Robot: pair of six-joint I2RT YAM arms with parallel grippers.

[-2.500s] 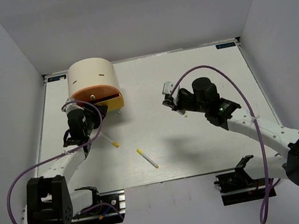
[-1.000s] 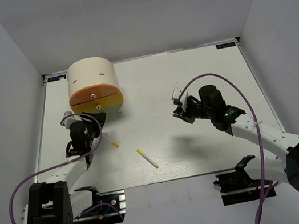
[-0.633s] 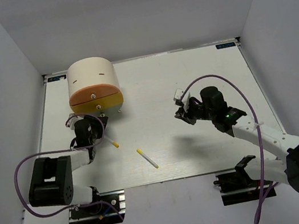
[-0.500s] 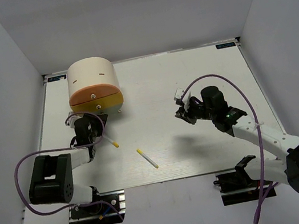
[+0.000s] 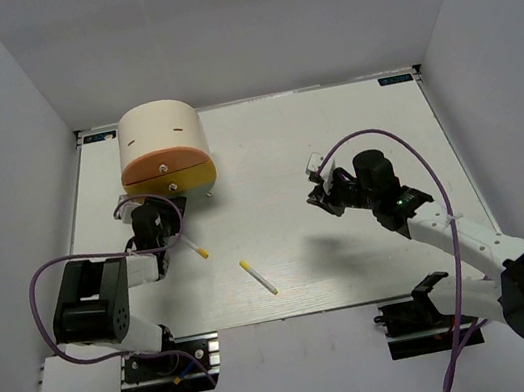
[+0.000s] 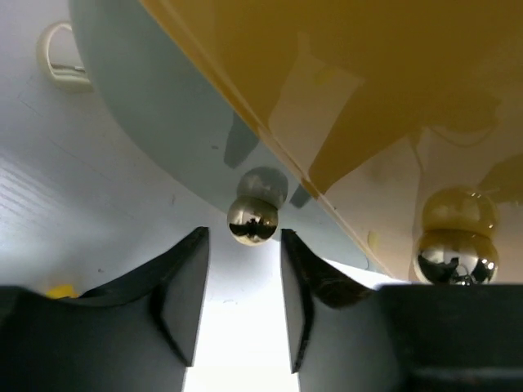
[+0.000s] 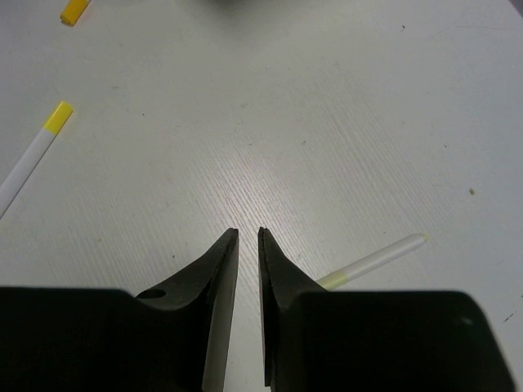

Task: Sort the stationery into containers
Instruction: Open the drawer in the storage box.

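The beige half-cylinder cabinet (image 5: 160,133) stands at the far left with its orange drawer (image 5: 163,163) and yellow drawer (image 5: 188,179) pushed in. My left gripper (image 5: 149,219) is low in front of it, open. In the left wrist view its fingertips (image 6: 243,245) flank a small round knob (image 6: 252,220) without gripping it. My right gripper (image 5: 324,195) hovers low over the table, jaws almost together and empty (image 7: 245,237). A thin white pen (image 7: 376,256) lies just right of its fingers. Two more white pens with yellow tips lie on the table (image 5: 258,276) (image 5: 195,247).
A second round knob (image 6: 456,257) shows on the yellow drawer front (image 6: 368,82) in the left wrist view. The white table (image 5: 352,129) has walls on the left, back and right. The left arm is folded close to its base.
The yellow drawer, pulled out 2.5 s ago, is now pushed in. My left gripper has dropped lower in front of the cabinet. My right gripper has moved down and slightly right.
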